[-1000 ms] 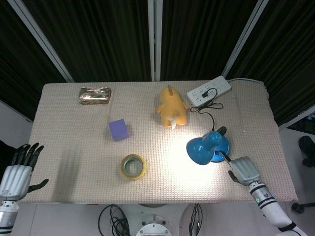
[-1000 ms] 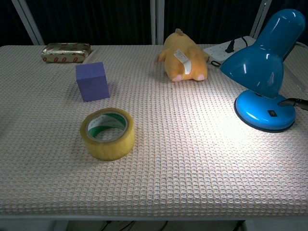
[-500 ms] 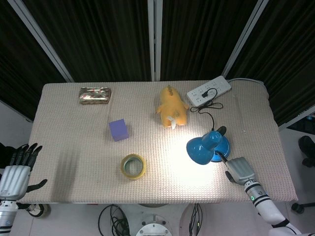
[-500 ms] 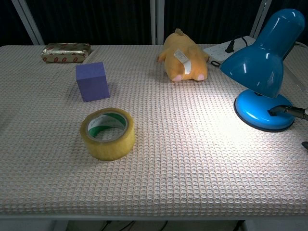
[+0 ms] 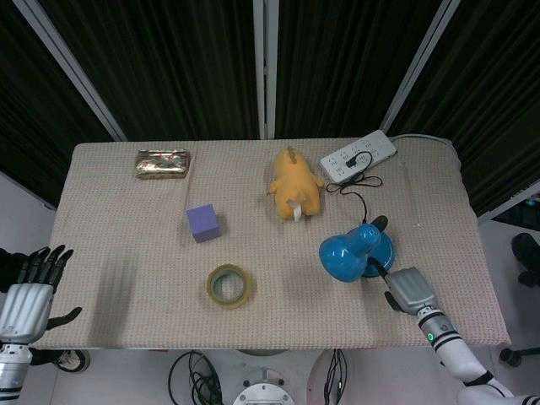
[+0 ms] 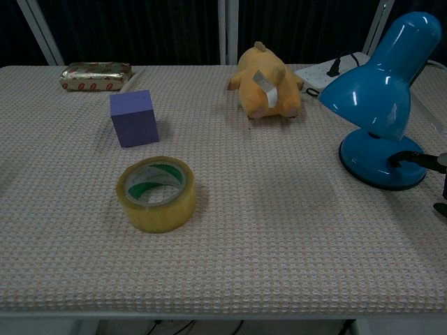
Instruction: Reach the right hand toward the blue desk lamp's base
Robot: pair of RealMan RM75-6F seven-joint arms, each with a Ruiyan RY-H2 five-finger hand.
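Observation:
The blue desk lamp stands at the table's right, unlit, with its shade (image 5: 342, 257) hanging over the round base (image 5: 384, 247). In the chest view the base (image 6: 374, 166) sits below the shade (image 6: 380, 87). My right hand (image 5: 411, 289) lies just in front and to the right of the base, one dark finger stretched out with its fingertip (image 6: 399, 159) touching the top of the base; it holds nothing. My left hand (image 5: 27, 289) hovers off the table's front-left corner, fingers spread and empty.
A yellow tape roll (image 5: 229, 285) lies front centre, with a purple cube (image 5: 203, 224) behind it. A yellow plush toy (image 5: 294, 186) and a white power strip (image 5: 358, 155) sit behind the lamp, whose black cord (image 5: 361, 196) runs to the strip. A foil-wrapped packet (image 5: 163, 163) lies at the back left.
The lamp's light has gone out and the bright patch on the table is gone. My right hand crept left, its finger moving further over the base. The left hand stayed put.

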